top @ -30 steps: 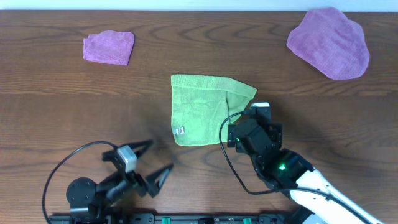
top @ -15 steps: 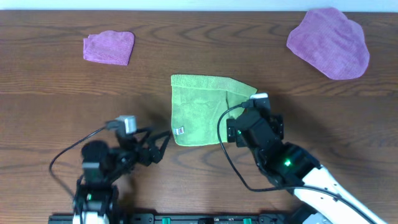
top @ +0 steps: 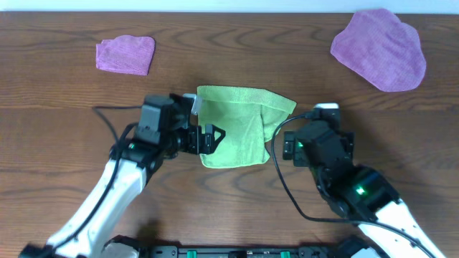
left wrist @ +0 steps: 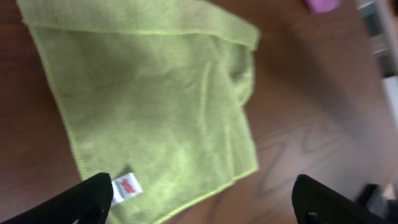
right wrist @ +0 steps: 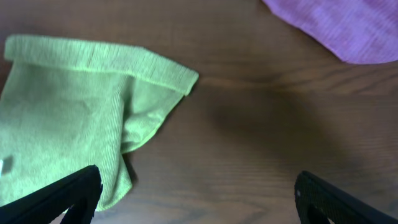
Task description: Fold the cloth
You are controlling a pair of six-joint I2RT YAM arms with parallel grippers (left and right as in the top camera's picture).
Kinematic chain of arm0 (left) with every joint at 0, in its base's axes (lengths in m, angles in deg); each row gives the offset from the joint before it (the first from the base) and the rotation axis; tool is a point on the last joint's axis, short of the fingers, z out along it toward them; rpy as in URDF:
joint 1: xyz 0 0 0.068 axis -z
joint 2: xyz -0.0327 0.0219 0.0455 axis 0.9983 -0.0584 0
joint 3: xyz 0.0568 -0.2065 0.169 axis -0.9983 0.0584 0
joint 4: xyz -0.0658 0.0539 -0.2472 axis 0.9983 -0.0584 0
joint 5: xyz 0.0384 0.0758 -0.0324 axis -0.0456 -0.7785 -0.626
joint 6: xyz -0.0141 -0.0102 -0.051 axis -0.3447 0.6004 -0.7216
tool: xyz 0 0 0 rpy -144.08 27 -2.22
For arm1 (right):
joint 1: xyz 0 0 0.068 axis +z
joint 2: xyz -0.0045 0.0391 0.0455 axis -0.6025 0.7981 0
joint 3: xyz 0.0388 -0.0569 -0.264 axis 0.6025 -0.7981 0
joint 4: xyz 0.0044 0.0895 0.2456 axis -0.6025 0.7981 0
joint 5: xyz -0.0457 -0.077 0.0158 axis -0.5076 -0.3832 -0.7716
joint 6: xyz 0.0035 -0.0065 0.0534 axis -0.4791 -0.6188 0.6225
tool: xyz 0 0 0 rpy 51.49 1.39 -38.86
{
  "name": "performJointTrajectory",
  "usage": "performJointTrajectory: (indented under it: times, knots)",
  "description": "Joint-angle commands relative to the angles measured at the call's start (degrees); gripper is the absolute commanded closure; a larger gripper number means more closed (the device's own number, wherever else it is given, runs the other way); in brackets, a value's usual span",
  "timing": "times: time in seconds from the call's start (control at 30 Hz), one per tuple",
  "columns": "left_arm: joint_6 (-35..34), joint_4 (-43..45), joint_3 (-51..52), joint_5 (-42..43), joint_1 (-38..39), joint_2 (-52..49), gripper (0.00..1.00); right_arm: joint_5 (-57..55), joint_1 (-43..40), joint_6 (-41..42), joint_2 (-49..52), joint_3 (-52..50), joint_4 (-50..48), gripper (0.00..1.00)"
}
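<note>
Wood-grain table [top: 57,122] w/ fuzzy lime cloth [top: 237,125] (right edge folded over).

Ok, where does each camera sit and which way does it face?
Overhead: above the table, facing straight down; left arm, right arm, lime-green square microfibre towel, small purple cloth, large purple cloth.
Left wrist: on its arm, facing down at the towel's tagged corner; open left claw tips.
Right wrist: on its arm, facing the towel's folded side; open right claw tips.
Shared: the towel, in all three.
</note>
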Motion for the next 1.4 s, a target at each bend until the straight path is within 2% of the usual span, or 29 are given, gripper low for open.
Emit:
performJointTrajectory:
  times: [0.0,0.1,0.27,0.33,0.47,0.6,0.77,0.8,0.87,0.97,1.0,1.03,1.2,1.3,1.37]
  knots:
    - [4.31,-2.16,-4.52,-4.72,0.20,-4.44,0.09,-0.37,-1.49,-0.61,-2.14,1.55,0.59,0.01]
    - [5.92,-6.12,-8.35,-6.97,0.22,-7.89,0.13,0.81,-2.45,-0.61,-2.89,1.55,0.70,0.01]
    - [8.87,-10.19,-13.84,-8.55,0.22,-12.35,0.14,3.54,-4.11,-0.52,-2.84,1.55,0.66,0.02]
    - [8.98,-10.56,-14.88,-9.20,0.22,-13.92,0.25,4.04,-4.46,0.20,-2.84,1.62,0.50,0.03]
    - [8.96,-10.43,-15.13,-9.70,0.20,-16.50,0.36,4.17,-4.74,0.55,-2.82,1.66,0.50,0.06]
    - [8.98,-11.15,-17.62,-11.58,0.20,-19.63,0.38,4.17,-5.09,0.98,-2.82,1.66,0.48,0.08]
    - [9.86,-16.90,-25.99,-12.90,0.22,-24.26,0.43,5.27,-6.16,0.92,-2.82,1.66,-0.28,0.09]
    - [9.77,-17.99,-27.32,-13.55,0.22,-24.81,0.43,5.22,-6.36,0.66,-2.82,1.66,-0.59,0.10]
    - [7.28,-20.24,-29.75,-17.09,0.22,-25.33,0.33,5.51,-7.13,-0.02,-2.82,1.66,-1.40,0.10]
    - [-1.60,-23.61,-30.80,-22.67,0.20,-25.24,0.28,8.31,-8.15,-3.13,-2.82,1.66,-2.51,0.11]
    - [-4.31,-25.31,-30.80,-23.61,0.20,-25.24,0.19,8.41,-8.55,-3.41,-2.82,1.66,-2.51,0.11]
    - [-5.75,-26.49,-30.77,-23.58,0.20,-25.24,0.16,8.41,-8.92,-3.78,-2.84,1.66,-2.51,0.11]
    - [-7.41,-28.30,-30.77,-22.45,0.22,-25.24,0.14,8.44,-10.40,-6.40,-2.84,1.66,-2.99,0.11]
    - [-7.41,-25.00,-30.77,-19.78,0.22,-25.24,0.25,8.48,-10.62,-6.62,-2.82,1.66,-3.02,0.10]
    - [-6.21,-21.27,-30.77,-16.37,0.22,-25.31,0.27,8.48,-10.62,-6.64,-2.82,1.66,-2.97,0.10]
